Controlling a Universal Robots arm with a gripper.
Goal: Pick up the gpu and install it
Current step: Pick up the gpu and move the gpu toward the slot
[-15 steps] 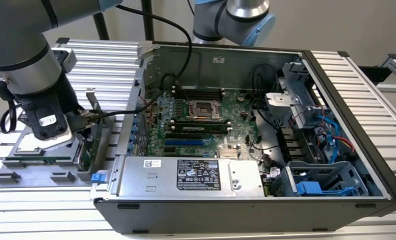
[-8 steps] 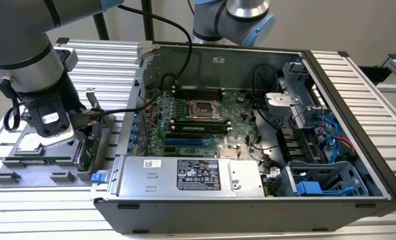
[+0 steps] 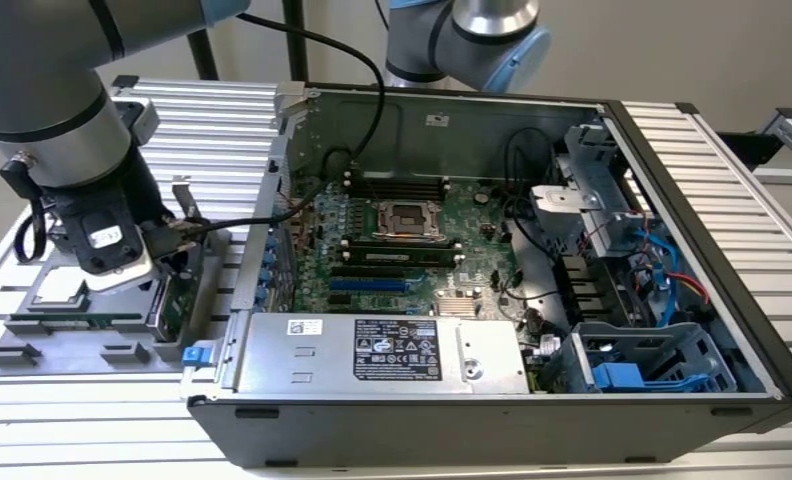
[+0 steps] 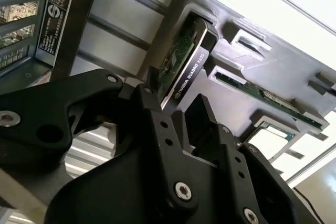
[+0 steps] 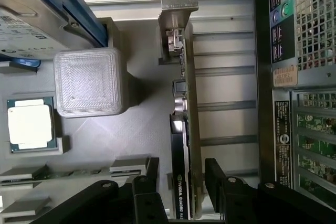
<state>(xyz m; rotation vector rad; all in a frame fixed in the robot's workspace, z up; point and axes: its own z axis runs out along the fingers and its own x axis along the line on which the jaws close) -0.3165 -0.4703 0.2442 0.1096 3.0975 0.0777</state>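
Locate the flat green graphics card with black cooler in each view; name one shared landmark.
Exterior view: the gpu stands at the exterior view's left, beside the case.
Second wrist view: edge-on, between the fingers.
First wrist view: edge-on, between the fingers.
Shared landmark: the square silver processor.

One end of gpu (image 4: 190,64) behind hand (image 4: 176,97)

Soft, even light fills the exterior view. In the second wrist view, white glare burns out the background beyond the gripper (image 4: 176,90), itself nearly black. In the first wrist view, a bright patch sits on the ribbed block (image 5: 89,82) ahead of the gripper, with a faint shadow alongside.
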